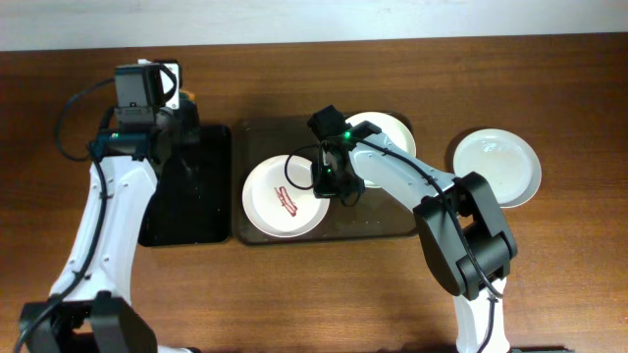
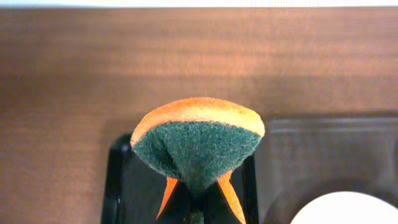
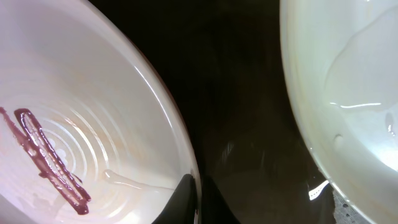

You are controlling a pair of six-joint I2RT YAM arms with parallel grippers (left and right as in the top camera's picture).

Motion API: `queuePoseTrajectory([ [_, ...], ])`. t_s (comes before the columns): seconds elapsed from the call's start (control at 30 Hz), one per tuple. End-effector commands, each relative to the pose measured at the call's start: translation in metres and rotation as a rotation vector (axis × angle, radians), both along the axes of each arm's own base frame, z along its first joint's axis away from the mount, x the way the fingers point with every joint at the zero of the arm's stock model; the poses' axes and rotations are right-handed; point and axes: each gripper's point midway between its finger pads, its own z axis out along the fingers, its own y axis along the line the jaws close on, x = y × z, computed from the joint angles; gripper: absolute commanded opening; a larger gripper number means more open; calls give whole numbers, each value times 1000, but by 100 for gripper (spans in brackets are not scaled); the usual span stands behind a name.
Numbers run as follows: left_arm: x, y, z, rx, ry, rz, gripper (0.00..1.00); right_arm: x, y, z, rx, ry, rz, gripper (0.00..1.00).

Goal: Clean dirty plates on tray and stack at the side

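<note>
Two claws are busy: the right gripper [image 1: 336, 184] nips the three o'clock rim of the white round plate streaked with red sauce [image 1: 280, 201], lying at nine o'clock on the dark rectangular tray [image 1: 383, 227], and the left gripper [image 2: 198, 194] pinches the orange-and-green scouring sponge [image 2: 198, 134] out at the tray's ten o'clock. Best to hold that rim steady and sweep the green face across the streak.
</note>
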Motion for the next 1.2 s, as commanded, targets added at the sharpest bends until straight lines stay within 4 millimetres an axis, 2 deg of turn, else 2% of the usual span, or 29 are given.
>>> queuePoseTrajectory([
  [0.0, -4, 5, 46, 13, -118, 12, 0, -3, -5, -6, -34, 9, 0, 5],
  [0.47, -27, 4, 127, 17, -338, 13, 0, -3, -5, -6, -34, 9, -1, 5],
  [0.6, -31, 4, 136, 18, -362, 14, 0, -3, -5, -6, -34, 9, 0, 5],
  [0.77, -30, 4, 132, 17, -350, 13, 0, -3, -5, -6, -34, 9, 0, 5],
  [0.87, -27, 4, 122, 16, -319, 13, 0, -3, -5, -6, -34, 9, -1, 5],
  [1.1, -15, 4, 69, 14, -167, 12, 0, -3, -4, -6, -34, 9, 0, 5],
  [1.17, -12, 4, 49, 12, -109, 11, 0, -3, -5, -6, -34, 9, 0, 5],
])
